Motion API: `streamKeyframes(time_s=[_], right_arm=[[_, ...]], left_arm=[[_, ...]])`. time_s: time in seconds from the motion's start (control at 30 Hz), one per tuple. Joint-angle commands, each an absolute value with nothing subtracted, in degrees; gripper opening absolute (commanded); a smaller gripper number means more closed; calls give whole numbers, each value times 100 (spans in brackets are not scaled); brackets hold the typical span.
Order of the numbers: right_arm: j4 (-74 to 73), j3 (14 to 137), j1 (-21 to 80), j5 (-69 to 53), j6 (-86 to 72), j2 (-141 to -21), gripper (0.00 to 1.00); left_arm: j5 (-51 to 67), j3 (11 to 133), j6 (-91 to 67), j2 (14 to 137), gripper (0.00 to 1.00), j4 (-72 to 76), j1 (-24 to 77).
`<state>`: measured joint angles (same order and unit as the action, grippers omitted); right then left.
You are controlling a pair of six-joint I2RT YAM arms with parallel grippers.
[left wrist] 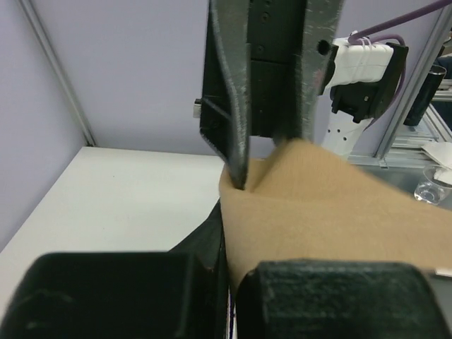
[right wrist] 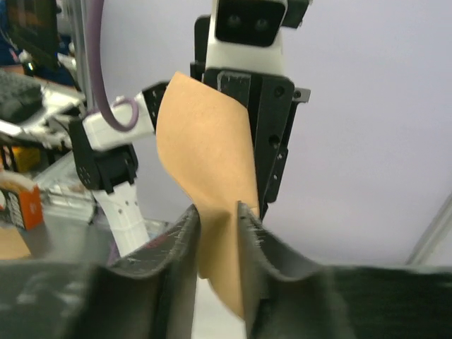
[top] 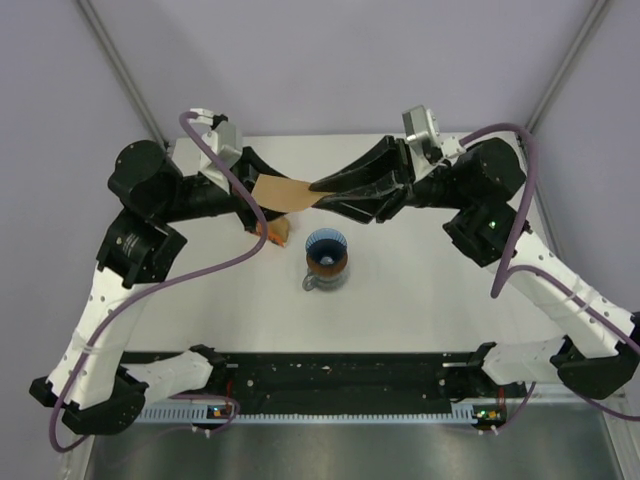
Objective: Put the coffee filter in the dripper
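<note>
There's the left tool (top: 256, 204) clamped shut on the coffee filter (top: 284, 192), held up above the counter (top: 420, 300) toward its far edge; the right tool (top: 316, 186) has its jaws around the opposite tip, pinching or just parted, I cannot tell; the dripper (top: 326, 250) sits mid-counter, well below the filter.
</note>
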<state>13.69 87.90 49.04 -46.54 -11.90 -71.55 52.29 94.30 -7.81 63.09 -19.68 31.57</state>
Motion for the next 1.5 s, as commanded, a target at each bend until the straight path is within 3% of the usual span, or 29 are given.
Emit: streamKeyframes(time_s=[0.0,0.07,0.17,0.23,0.33,0.5,1.0,1.07,1.13,1.23,1.37,1.47], right_arm=[[548,9123,4966,-4895,-626,-7049,41],[-391,9237,4922,-4747,-108,-6874,54],[-1281,9395,4764,-4720,490,-6671,57],[-1843,9570,4729,-4659,790,-6671,52],[-2275,9790,4728,-4491,958,-6785,35],[-2417,9967,4729,-4491,1002,-6820,24],[-2575,10397,4729,-4860,861,-7014,26],[-2601,10432,4720,-4887,844,-7040,20],[-2593,10450,4720,-4896,826,-7075,7],[-2593,10477,4720,-4913,826,-7084,2],[-2636,10503,4720,-4940,852,-7084,4],[-2680,10529,4729,-4791,888,-7049,19]], left_arm=[[5378,9641,-555,6153,0,-2037,3164],[5458,9694,-248,6100,0,-2415,3173],[5528,9729,139,6065,0,-2811,3173],[5616,9738,298,6047,0,-2935,3173],[5739,9712,360,6056,0,-2988,3173],[5766,9721,597,6038,0,-3199,3173],[5775,9712,791,6021,0,-3357,3173],[5792,9712,791,6021,0,-3366,3173],[5792,9712,809,6021,0,-3366,3164],[5792,9712,870,6012,0,-3419,3164],[5792,9712,1002,6003,0,-3550,3173],[5783,9721,1090,5994,0,-3604,3164]])
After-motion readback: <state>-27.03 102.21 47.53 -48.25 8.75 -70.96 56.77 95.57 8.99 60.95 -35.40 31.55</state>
